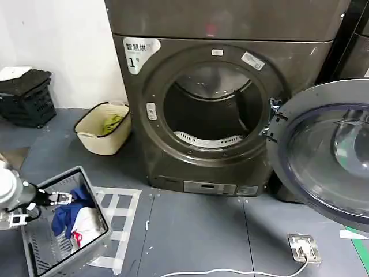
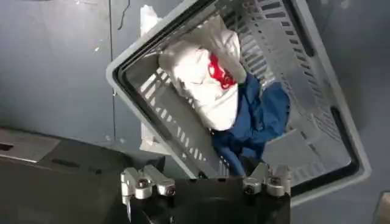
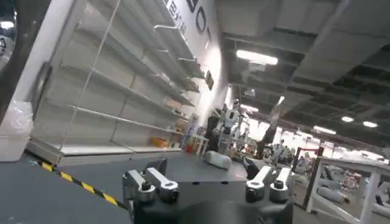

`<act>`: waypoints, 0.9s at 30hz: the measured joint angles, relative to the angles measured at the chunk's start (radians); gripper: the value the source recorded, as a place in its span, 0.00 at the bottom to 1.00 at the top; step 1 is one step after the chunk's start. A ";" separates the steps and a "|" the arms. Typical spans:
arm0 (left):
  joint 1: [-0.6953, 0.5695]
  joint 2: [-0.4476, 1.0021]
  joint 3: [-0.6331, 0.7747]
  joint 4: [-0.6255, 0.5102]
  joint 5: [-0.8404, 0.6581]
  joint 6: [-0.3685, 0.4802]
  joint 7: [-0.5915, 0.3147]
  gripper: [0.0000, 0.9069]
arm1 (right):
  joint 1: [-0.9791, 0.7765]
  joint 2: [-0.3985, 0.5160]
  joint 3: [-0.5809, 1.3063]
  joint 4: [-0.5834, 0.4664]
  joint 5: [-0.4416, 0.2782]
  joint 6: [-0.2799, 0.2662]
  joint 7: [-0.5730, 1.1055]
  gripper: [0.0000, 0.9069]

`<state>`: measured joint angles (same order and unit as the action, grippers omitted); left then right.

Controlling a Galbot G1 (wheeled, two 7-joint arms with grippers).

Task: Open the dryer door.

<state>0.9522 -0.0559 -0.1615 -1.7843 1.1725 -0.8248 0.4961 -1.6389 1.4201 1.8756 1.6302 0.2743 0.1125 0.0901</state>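
Dryer [image 1: 230,115], label "1": drum exposed. Dryer door [image 1: 328,156]: swung fully open at right, hinged on right side. Basket [image 1: 34,242], lower left, clothes inside. Left gripper [image 1: 57,199]: spread wide, empty, above basket, well apart from door. Right gripper [image 3: 207,185]: spread wide, empty, judged nearer arm.

The dryer door [image 1: 331,156], swung open, is cut off by the head view's right edge.

The left arm hangs low at the robot's left, its gripper [image 1: 57,199] open, fingers [image 2: 149,181] spread wide.
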 joint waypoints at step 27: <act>0.002 0.003 -0.003 0.000 0.085 0.001 -0.014 1.00 | 0.006 0.007 0.001 -0.008 -0.035 0.035 -0.010 1.00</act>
<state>0.9542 -0.0526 -0.1642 -1.7846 1.2571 -0.8237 0.4819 -1.6330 1.4272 1.8763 1.6218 0.2393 0.1475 0.0797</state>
